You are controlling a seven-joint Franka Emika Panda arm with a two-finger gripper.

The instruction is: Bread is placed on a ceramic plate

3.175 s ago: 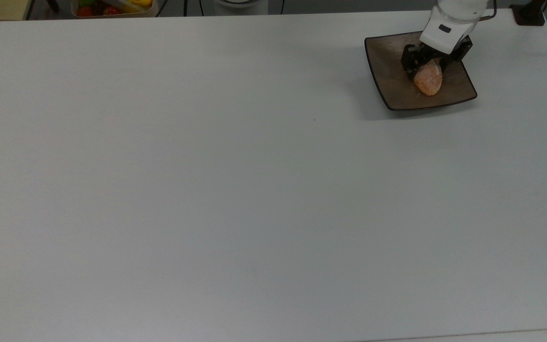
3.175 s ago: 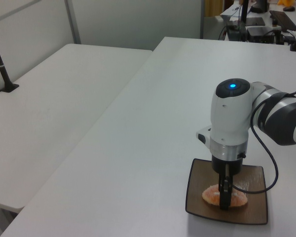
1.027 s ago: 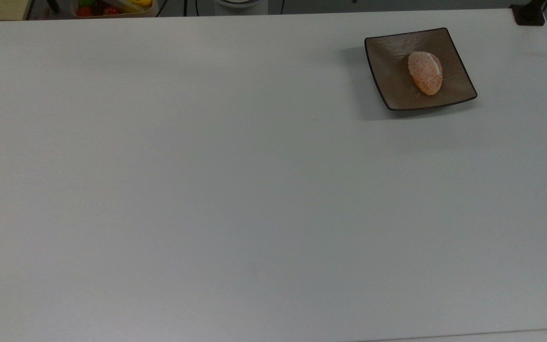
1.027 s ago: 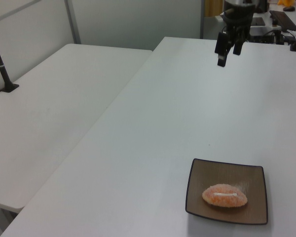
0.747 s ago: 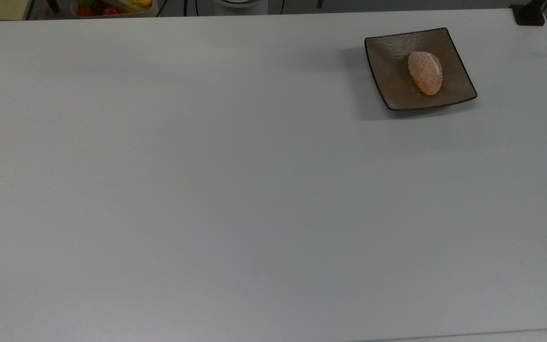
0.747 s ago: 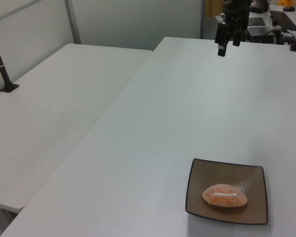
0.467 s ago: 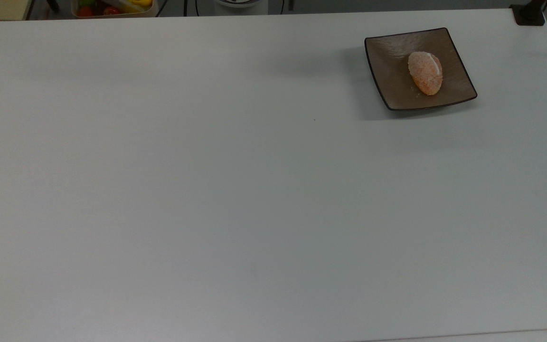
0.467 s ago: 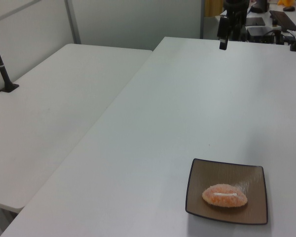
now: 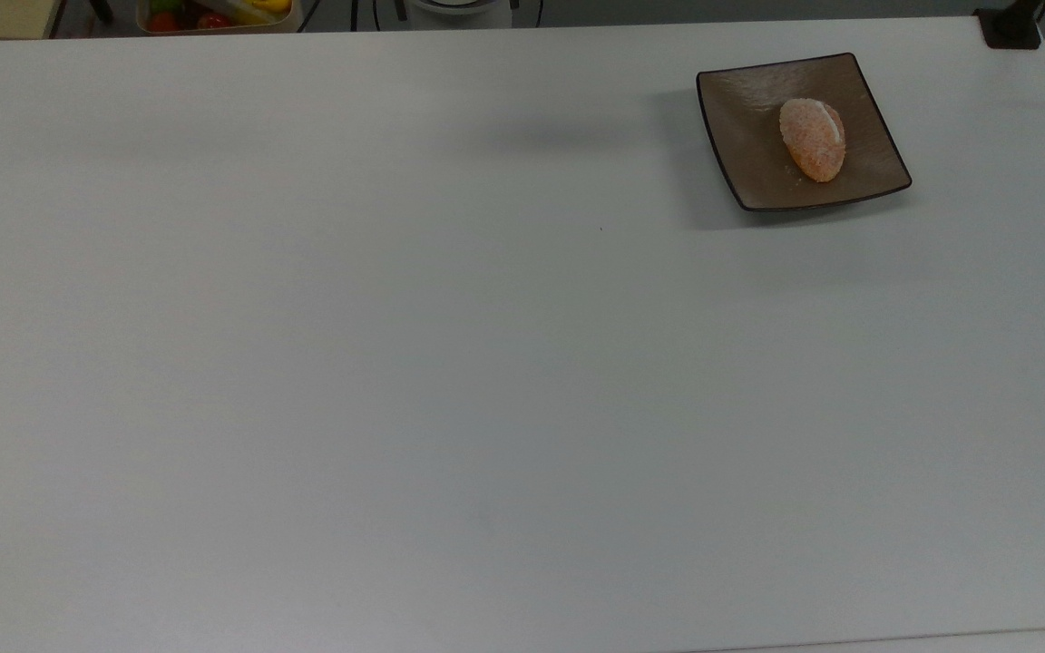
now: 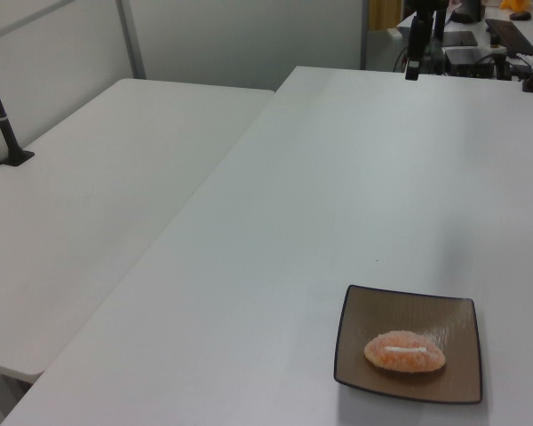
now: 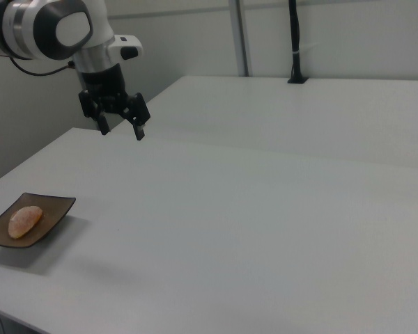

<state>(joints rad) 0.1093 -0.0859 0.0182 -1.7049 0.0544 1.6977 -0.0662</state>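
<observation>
The white table takes up nearly the whole top view, with a second white table alongside it at 9 o'clock in the left view. In the right view the white robot arm reaches in from 10 o'clock, and its gripper hangs in the air well above the table, released, its two black fingers spread apart with nothing between them. In the left view a dark part of it shows at 1 o'clock. The brown square plate sits near the table's corner at 2 o'clock in the top view, 5 o'clock in the left view and 8 o'clock in the right view. The bread lies on the plate, slightly toward its 3 o'clock side in the top view, well apart from the gripper. A tray of colourful fruit peeks in at 11 o'clock in the top view.
</observation>
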